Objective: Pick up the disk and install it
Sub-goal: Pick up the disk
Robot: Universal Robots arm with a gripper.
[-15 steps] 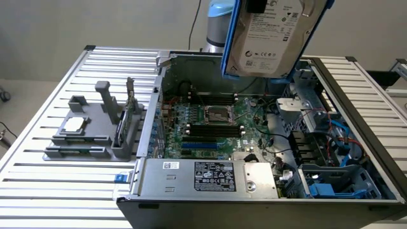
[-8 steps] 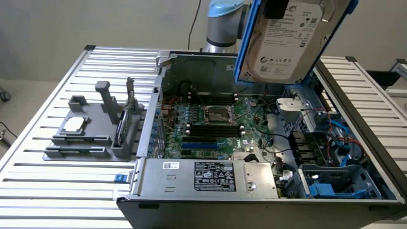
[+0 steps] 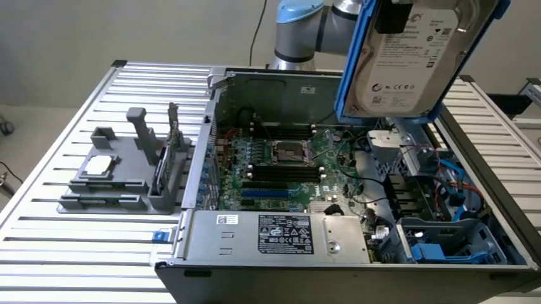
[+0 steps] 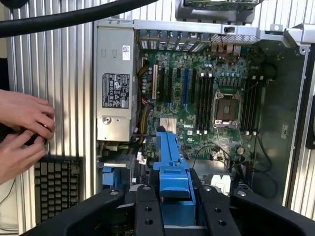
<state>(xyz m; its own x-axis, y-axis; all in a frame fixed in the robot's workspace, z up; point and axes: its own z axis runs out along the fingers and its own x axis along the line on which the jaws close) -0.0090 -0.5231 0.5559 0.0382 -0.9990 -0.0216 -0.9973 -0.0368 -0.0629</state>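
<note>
The disk point(image 3: 414, 60) is up in the air, and the gripper point(image 4: 177, 211) has it clamped. In the wrist view the black fingers point(image 4: 147, 211) press either side of the blue carrier point(image 4: 172, 162). It hangs tilted, white label facing out, above the far end of the open computer case point(image 3: 196, 158), towards the exterior view's right and clear of everything inside. The robot arm point(image 3: 305, 31) rises just behind it.

Below lies the motherboard point(image 3: 287, 164), with the silver power-supply box point(image 3: 279, 234) along the case's near edge and a blue-fitted drive bay point(image 3: 439, 247) in its near corner.

Over by the table's point(image 3: 50, 253) edge sits a grey fixture point(image 3: 118, 183), a small square chip point(image 3: 97, 166) resting on it. A person's hands point(image 4: 27, 115) are clasped above the slats, beside the case.
</note>
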